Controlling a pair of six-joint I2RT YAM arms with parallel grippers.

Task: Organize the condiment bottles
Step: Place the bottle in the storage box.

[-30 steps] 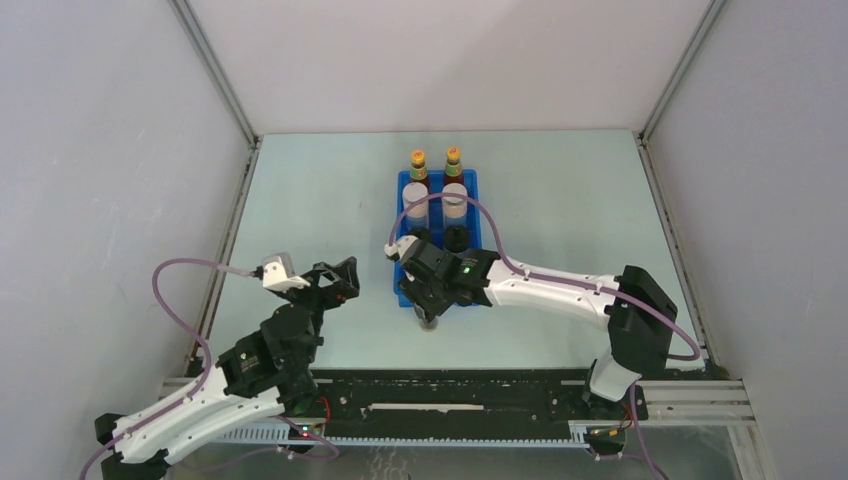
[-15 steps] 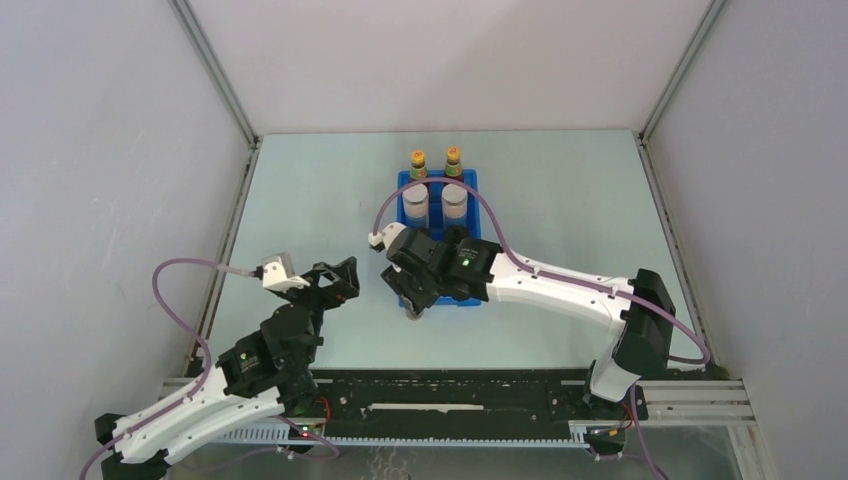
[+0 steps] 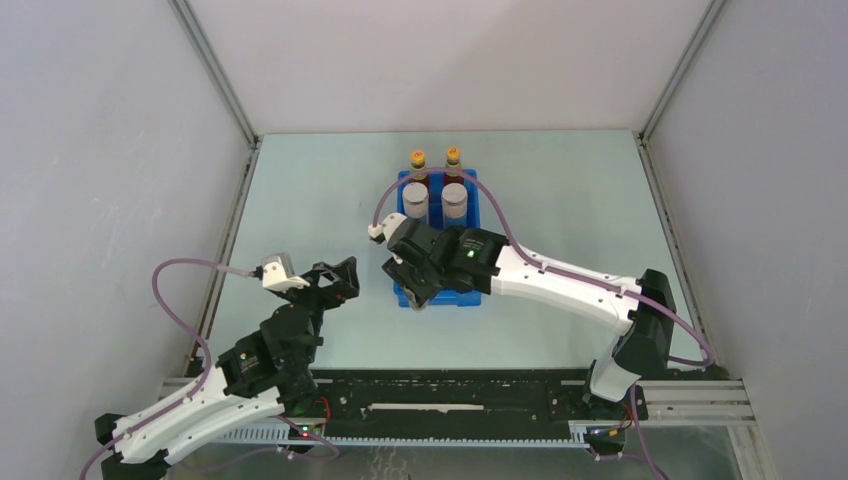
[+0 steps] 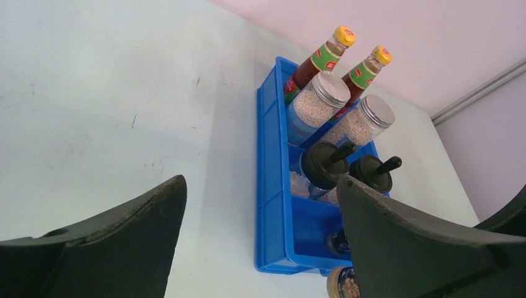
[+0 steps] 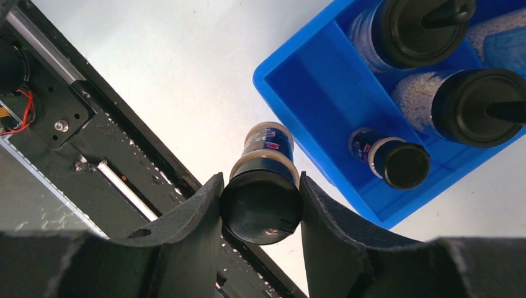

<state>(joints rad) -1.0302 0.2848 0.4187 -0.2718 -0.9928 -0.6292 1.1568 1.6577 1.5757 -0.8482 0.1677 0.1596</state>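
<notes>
Jar [image 5: 262, 186] just outside tray [image 5: 304, 87] nr corner.

Bright, even, diffuse light; soft shadows, wrist views sharp.

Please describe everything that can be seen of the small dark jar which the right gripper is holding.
The small dark jar has a round black cap, a dark blue label with small print, and pale tan bands above and below the label. The right gripper is shut on it, clamping both sides near the cap. It is upright, just outside the near corner of the blue tray and apart from it. Its base is lifted clear of the table.
</notes>
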